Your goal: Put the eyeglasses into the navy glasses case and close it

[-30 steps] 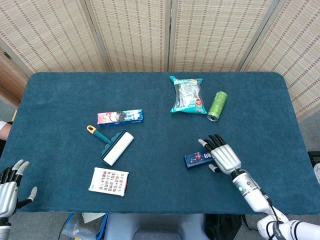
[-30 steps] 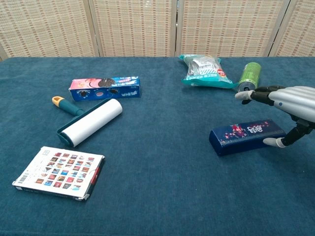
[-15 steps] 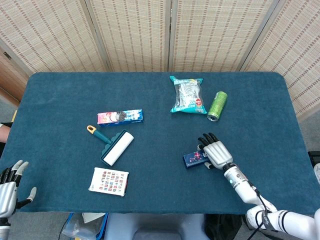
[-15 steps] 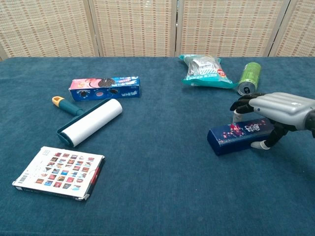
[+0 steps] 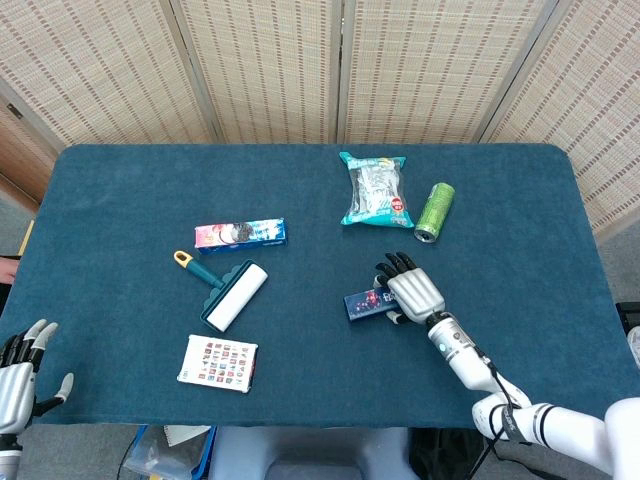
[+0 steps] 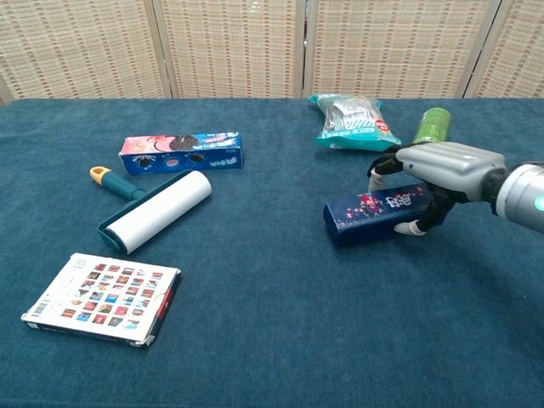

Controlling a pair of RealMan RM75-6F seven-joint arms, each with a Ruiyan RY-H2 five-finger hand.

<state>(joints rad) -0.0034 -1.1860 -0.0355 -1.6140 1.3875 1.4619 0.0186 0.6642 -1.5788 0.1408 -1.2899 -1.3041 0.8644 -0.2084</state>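
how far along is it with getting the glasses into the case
Early. Nothing looks done: the navy case is closed and no eyeglasses show in either view. In hand: the right hand grips the case, fingers over its top and thumb at its front side. The left hand hangs open off the table's near-left edge. Left: finding the glasses, opening the case, putting them in, closing it.
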